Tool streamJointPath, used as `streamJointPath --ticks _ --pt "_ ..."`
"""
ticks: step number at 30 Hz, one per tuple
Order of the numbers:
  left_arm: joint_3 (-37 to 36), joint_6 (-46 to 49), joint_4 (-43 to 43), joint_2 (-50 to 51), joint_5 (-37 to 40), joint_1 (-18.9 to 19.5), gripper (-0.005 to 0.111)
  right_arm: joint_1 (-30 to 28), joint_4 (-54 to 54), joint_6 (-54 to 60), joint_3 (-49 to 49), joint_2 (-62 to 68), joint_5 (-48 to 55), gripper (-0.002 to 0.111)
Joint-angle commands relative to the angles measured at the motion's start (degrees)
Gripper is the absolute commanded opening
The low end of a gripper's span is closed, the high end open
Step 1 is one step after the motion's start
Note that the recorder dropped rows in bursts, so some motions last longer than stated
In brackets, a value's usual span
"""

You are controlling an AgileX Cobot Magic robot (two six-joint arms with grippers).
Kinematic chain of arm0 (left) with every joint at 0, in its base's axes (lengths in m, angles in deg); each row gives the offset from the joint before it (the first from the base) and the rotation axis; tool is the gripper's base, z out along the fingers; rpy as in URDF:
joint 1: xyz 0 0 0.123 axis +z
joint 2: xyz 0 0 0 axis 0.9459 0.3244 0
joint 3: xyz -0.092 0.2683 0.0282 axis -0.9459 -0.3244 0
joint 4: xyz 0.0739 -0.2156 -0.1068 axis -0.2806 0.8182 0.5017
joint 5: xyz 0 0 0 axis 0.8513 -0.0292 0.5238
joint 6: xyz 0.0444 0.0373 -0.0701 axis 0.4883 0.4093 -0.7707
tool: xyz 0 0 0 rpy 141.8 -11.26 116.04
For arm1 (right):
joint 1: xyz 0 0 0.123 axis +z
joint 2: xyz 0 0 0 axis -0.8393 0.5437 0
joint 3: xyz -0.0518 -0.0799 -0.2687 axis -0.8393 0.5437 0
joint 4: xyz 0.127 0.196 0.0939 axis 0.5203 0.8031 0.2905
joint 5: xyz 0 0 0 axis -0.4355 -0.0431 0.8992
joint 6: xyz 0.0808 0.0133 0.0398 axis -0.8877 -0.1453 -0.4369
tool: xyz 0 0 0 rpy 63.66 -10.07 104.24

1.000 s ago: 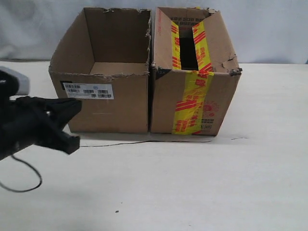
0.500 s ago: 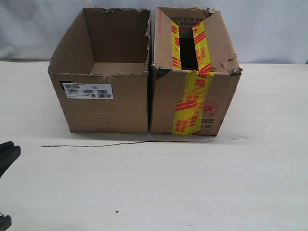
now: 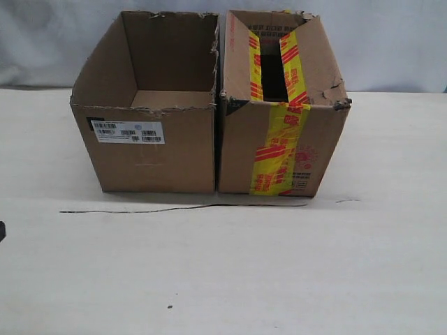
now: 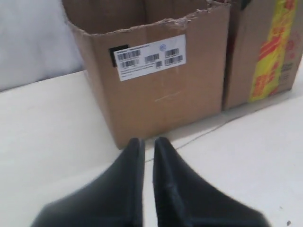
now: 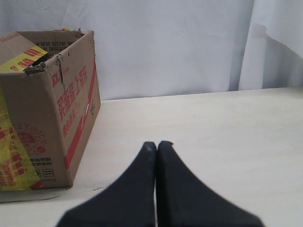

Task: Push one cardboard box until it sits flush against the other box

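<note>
While the cardboard box point(image 3: 150, 118) stands upright, mouth up, label toward six o'clock, its three-o'clock wall meets the other box point(image 3: 283, 112); bare table point(image 3: 279, 272) surrounds them. Left gripper point(image 4: 149, 142) nearly closed, right gripper point(image 5: 156, 144) closed, both empty.

**Clearance around the cartons**

Cardboard box point(image 3: 155, 150) and other box point(image 3: 283, 143) stood side by side mid-table, side walls pressed together or nearly so; no passage between them for a finger. Open table point(image 3: 230, 272) in front, to the left of the plain carton and to the right of the taped one. Thin dark line on the table ran along the front of both. Both tops open; backdrop close behind.
</note>
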Motion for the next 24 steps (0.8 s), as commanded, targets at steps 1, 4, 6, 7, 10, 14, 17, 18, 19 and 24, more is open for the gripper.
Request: streamJointPath --ticks 1,4,6,7,10,14,17,18,19,24 --pt "-0.20 0.03 2.95 -7.05 1.82 8.78 0.000 0.17 -0.30 0.39 0.26 -0.21 -0.15 0.000" --pt "-0.20 0.14 6.29 -13.31 3.13 18.71 0.000 0.17 -0.30 0.39 0.26 -0.21 -0.15 0.000" --pt "-0.20 0.14 5.96 -16.26 6.02 24.61 0.000 0.17 -0.30 0.39 0.26 -0.21 -0.15 0.000" --pt "-0.20 0.14 5.76 -16.64 6.83 25.71 0.000 0.17 -0.30 0.39 0.26 -0.21 -0.15 0.000" --pt "-0.20 0.14 5.44 -17.36 9.46 26.87 0.000 0.17 -0.30 0.39 0.26 -0.21 -0.15 0.000" --pt "-0.20 0.14 5.34 -17.46 11.01 26.87 0.000 0.17 -0.30 0.39 0.26 -0.21 -0.15 0.000" --pt "-0.20 0.14 4.86 -17.46 10.80 26.87 0.000 0.17 -0.30 0.39 0.26 -0.21 -0.15 0.000" --pt "-0.20 0.14 4.09 -17.46 10.81 26.87 0.000 0.17 -0.30 0.39 0.26 -0.21 -0.15 0.000" --pt "-0.20 0.14 3.96 -17.46 10.81 26.87 0.000 0.17 -0.30 0.39 0.26 -0.21 -0.15 0.000" --pt "-0.20 0.14 3.96 -17.46 10.81 26.87 0.000 0.17 -0.30 0.39 0.26 -0.21 -0.15 0.000"
